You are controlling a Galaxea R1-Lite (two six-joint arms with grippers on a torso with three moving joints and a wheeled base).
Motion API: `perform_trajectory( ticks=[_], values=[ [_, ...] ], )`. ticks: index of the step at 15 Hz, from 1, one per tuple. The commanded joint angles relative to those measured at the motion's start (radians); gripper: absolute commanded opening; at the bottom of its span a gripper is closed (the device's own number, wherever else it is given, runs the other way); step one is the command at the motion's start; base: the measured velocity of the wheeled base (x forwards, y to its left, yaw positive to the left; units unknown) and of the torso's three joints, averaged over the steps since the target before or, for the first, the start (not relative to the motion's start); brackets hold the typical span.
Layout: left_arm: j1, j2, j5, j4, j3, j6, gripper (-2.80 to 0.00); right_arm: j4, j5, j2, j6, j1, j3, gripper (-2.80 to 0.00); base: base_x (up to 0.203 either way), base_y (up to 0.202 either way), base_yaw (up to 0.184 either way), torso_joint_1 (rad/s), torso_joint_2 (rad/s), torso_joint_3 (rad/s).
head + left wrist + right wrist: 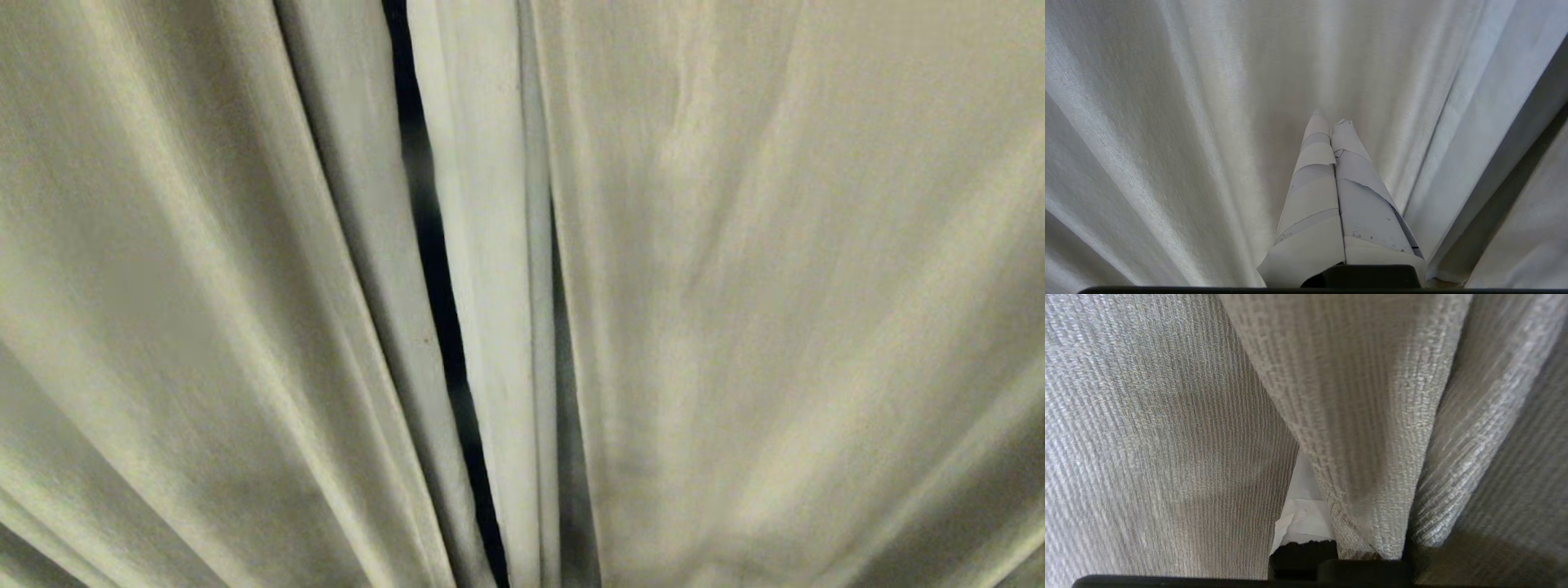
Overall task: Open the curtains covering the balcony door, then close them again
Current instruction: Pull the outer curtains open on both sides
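Observation:
The cream-beige curtains [775,286] fill the head view in long pleats, and a thin dark slit [433,261] runs between two panels. The balcony door is hidden behind them. Neither arm shows in the head view. My left gripper [1331,117], wrapped in white tape, is shut and empty, pointing at the curtains [1188,134] with its tips just short of the fabric. My right gripper [1304,490] is buried among the folds of the curtains [1372,416]. Only one white-taped finger [1304,514] shows between two pleats, and a thick fold drapes over the other side.
A darker recess [1506,196] shows between two pleats beside my left gripper. Fabric hangs close on every side in all three views.

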Motion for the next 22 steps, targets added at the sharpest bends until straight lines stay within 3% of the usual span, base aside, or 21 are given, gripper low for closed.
perform_trajectory(
  ticks=[1, 8, 17, 22],
  values=[
    [0.0, 0.0, 0.0, -0.001, 0.0, 0.0, -2.8, 0.0, 0.001, 0.029, -0.001, -0.011, -0.009, -2.8, 0.0, 0.0, 0.0, 0.0, 0.0, 0.0],
    [0.0, 0.0, 0.0, -0.001, 0.0, 0.0, -2.8, 0.002, 0.004, 0.029, -0.001, -0.013, -0.009, -2.8, 0.0, 0.0, 0.0, 0.0, 0.0, 0.0],
    [0.0, 0.0, 0.0, -0.001, 0.0, 0.0, -2.8, 0.007, 0.175, -0.108, -0.003, 0.024, 0.155, -2.8, 0.0, 0.0, 0.0, 0.0, 0.0, 0.0],
    [0.0, 0.0, 0.0, -0.001, 0.0, 0.0, -2.8, 0.003, 0.189, -0.155, 0.001, 0.089, 0.186, -2.8, 0.0, 0.0, 0.0, 0.0, 0.0, 0.0]
  ],
)
